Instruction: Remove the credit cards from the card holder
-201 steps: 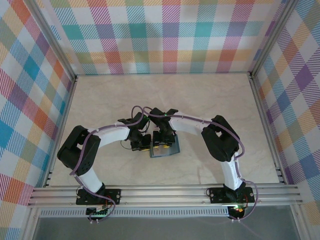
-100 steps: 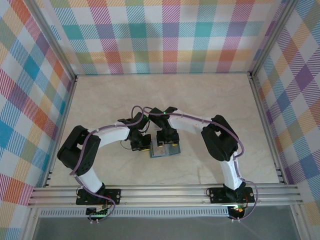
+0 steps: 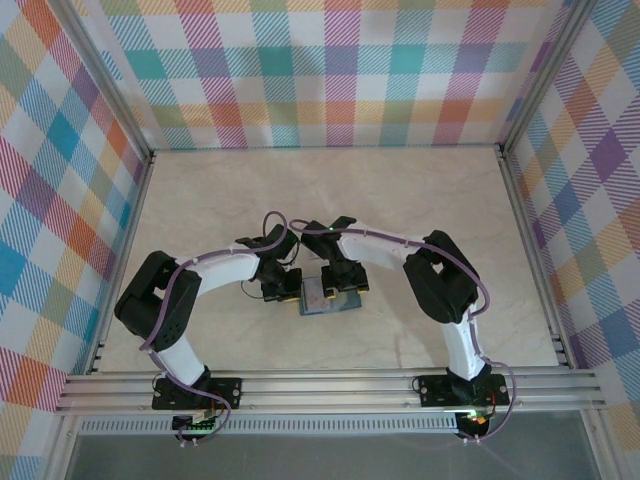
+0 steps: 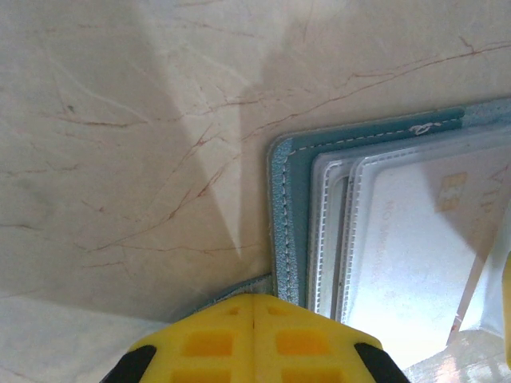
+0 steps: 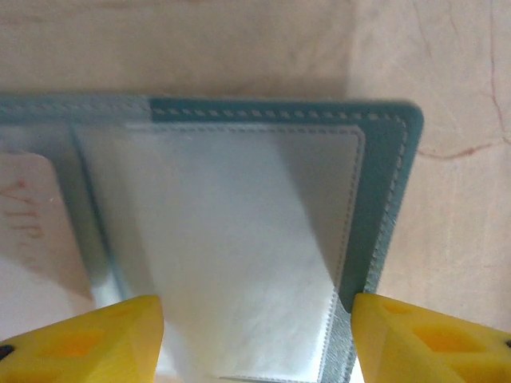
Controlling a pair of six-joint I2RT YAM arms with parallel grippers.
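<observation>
From above, you see both arm bases at the near rail, with the two arms curving inward to meet over the middle of the surface [image 3: 200, 200]. Your left end effector [image 4: 251, 331] has its yellow fingers pressed together with nothing visible between them. Its tip sits at a corner of the card holder [image 4: 283, 207], whose teal edge runs under it. Your right end effector [image 5: 255, 339] has its fingers apart. One finger is over the holder's inner face and the other is at the stitched outer edge, with a clear pocket [image 5: 239, 239] between them and nothing gripped.

The card holder lies open and flat on the surface between the two end effectors. In the overhead view it is only a small slate patch, partly covered by the right gripper.

The left wrist camera gives you more: a whitish credit card [image 4: 407, 239] with a faint gold mark, tucked behind a clear stitched sleeve inside the holder. The right wrist camera adds a pale card face with reddish lettering [image 5: 28, 227] at its left margin, also lying within the holder.

Beyond the arms you see bare marbled surface running up to the checked walls [image 3: 330, 70].
</observation>
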